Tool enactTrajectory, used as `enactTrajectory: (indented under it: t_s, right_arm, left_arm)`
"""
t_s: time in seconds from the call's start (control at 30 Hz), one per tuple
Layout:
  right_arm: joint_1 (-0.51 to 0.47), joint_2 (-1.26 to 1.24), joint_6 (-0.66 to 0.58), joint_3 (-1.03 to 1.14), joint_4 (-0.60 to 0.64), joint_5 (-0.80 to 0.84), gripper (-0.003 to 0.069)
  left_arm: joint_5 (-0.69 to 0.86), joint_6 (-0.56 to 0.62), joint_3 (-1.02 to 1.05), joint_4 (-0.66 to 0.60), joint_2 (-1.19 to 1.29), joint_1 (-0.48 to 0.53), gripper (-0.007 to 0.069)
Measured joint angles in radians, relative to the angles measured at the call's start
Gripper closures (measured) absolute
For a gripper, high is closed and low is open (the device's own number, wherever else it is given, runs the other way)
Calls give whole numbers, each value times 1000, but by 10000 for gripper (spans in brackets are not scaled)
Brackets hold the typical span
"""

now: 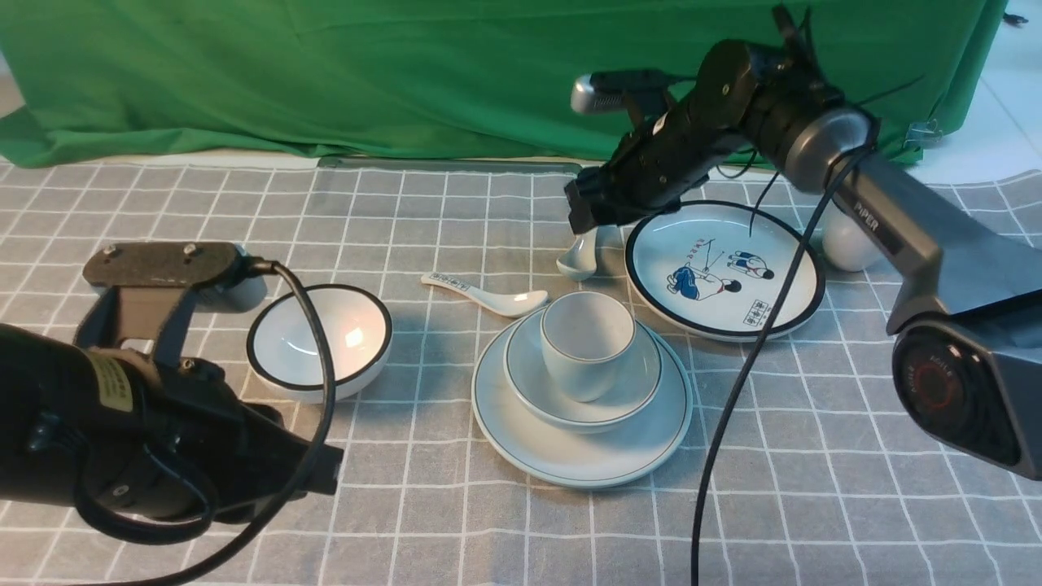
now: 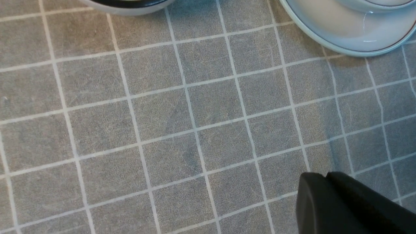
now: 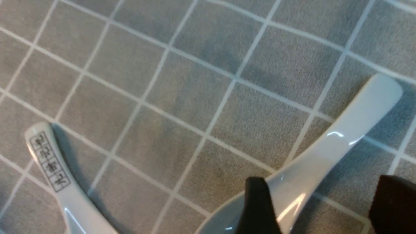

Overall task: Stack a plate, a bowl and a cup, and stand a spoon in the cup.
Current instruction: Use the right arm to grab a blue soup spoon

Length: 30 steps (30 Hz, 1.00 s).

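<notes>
Now your right claw (image 3: 325,208) stands wide open. The spoon (image 3: 341,136) lies between its fingers (image 3: 256,208), handle just beside one of them.

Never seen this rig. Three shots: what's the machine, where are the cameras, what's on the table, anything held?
It is a robot with two arms, each ending in a two-finger gripper. The wide picture comes from a camera between the arms, looking forward; the other two come from cameras on the wrists. On the grey checked cloth a pale cup stands in a shallow bowl on a plain plate. Around that stack lie a plain white spoon, a spoon with printed marks, a cartoon plate and a black-rimmed bowl. Nothing is held. The left gripper is shut and empty, over the cloth. The right gripper is open, its fingers either side of the plain white spoon, probably about to pick it up.
</notes>
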Motion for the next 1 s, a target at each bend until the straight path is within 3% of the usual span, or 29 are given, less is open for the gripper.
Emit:
enactTrajectory:
  t_s: [0.17,1.0]
  right_arm:
    - [0,1,-65,0,0,-17,178]
    - [43,11,-160,0,-17,109,178]
  left_arm:
    - [5,-8,0,0,0,0,616]
    - [8,-11,0,0,0,0,616]
